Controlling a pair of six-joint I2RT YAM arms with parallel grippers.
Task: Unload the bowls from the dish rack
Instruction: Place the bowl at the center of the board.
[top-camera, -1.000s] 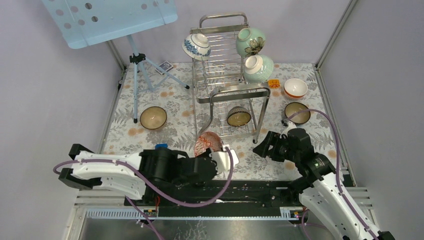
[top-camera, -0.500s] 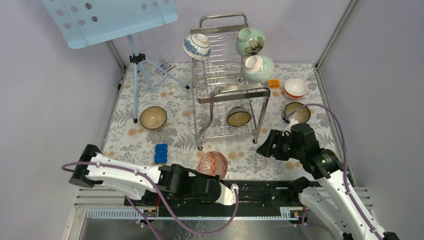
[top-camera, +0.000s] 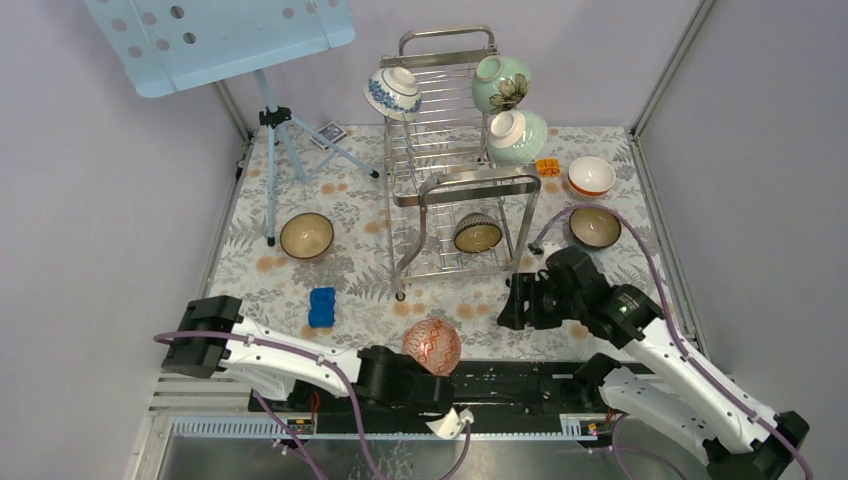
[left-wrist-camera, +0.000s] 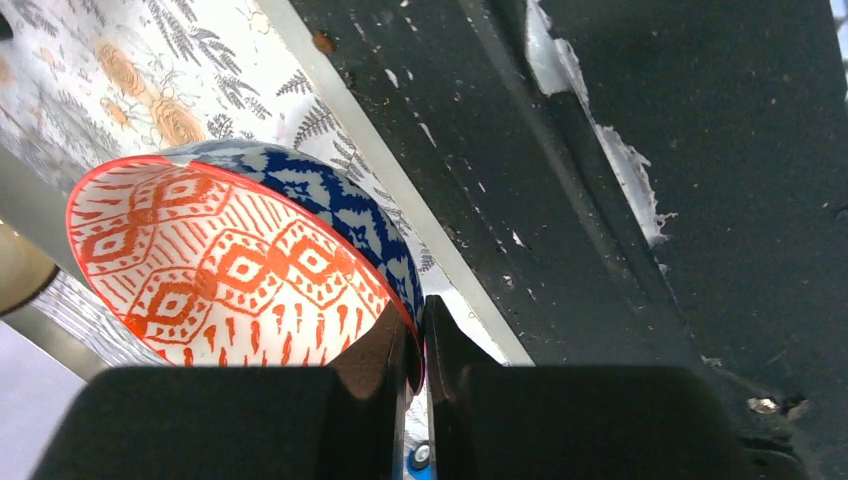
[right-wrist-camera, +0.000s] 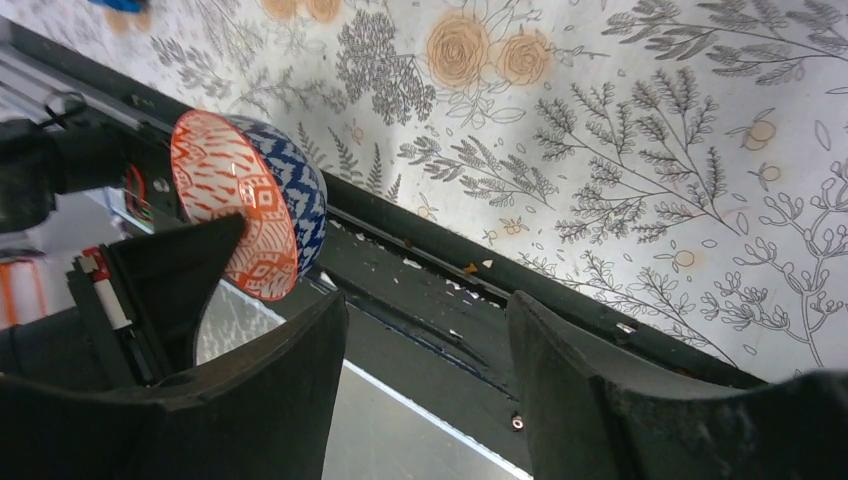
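Note:
My left gripper (left-wrist-camera: 421, 325) is shut on the rim of a red-patterned bowl (top-camera: 432, 345) with a blue outside, held tilted over the table's near edge; the same bowl (right-wrist-camera: 248, 200) shows in the right wrist view. To its right, my right gripper (top-camera: 512, 301) hangs open and empty above the mat. The steel dish rack (top-camera: 480, 178) carries a blue-and-white bowl (top-camera: 393, 92), two pale green bowls (top-camera: 501, 82) (top-camera: 517, 137) and a patterned bowl (top-camera: 478, 232) on its lower tier. A brown bowl (top-camera: 306, 236), a dark bowl (top-camera: 595, 227) and an orange-white bowl (top-camera: 591, 176) sit on the mat.
A pale blue perforated stand (top-camera: 220, 35) on a tripod (top-camera: 272, 150) fills the back left. A blue block (top-camera: 322, 306) lies on the mat left of the held bowl. A small orange item (top-camera: 547, 167) sits by the rack. A black rail (top-camera: 520, 380) runs along the near edge.
The left arm has carried the red-patterned bowl nearer, over the table's edge. The right gripper has swung left toward it, and its jaws have narrowed slightly.

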